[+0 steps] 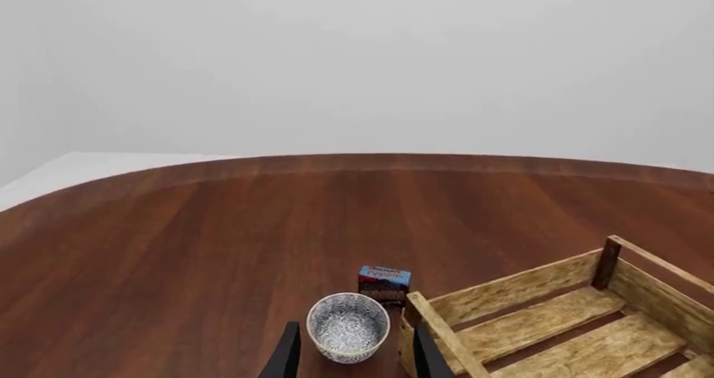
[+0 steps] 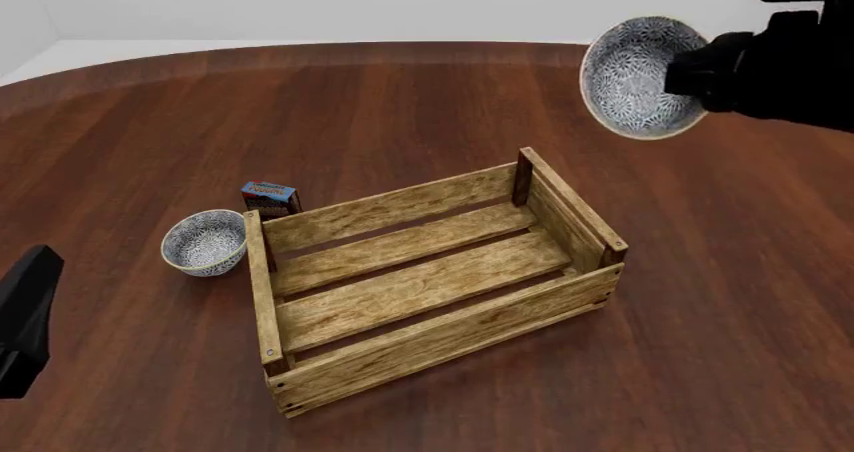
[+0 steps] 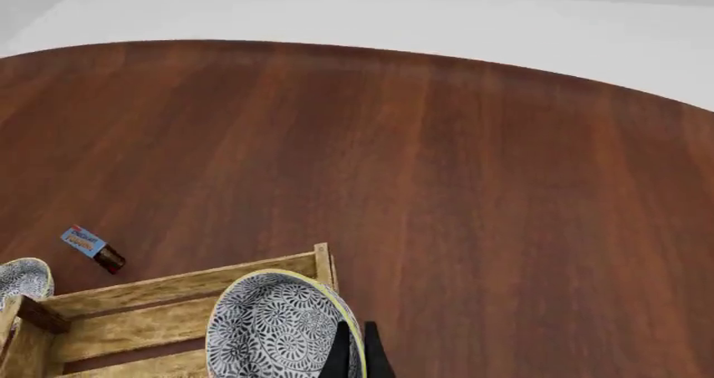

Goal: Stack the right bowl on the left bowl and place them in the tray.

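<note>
**Stacking not yet done: right bowl aloft, left bowl on the table**

Left pincer (image 1: 351,357) stands wide, its fingers well short of the left bowl (image 2: 204,242), which rests upright on the table (image 2: 400,102), touching nothing we can see. Just beyond it from that pincer sits a small blue-and-red box (image 2: 270,198); the tray (image 2: 400,347) lies beside both and holds nothing. Right pincer (image 3: 354,349) is pinched on the rim of the right bowl (image 2: 643,76), carried tilted, well above the table past the tray's far corner. We judge one lift made; stacking and placing remain. Both bowls show speckled blue-white patterning with pale rims.
</note>
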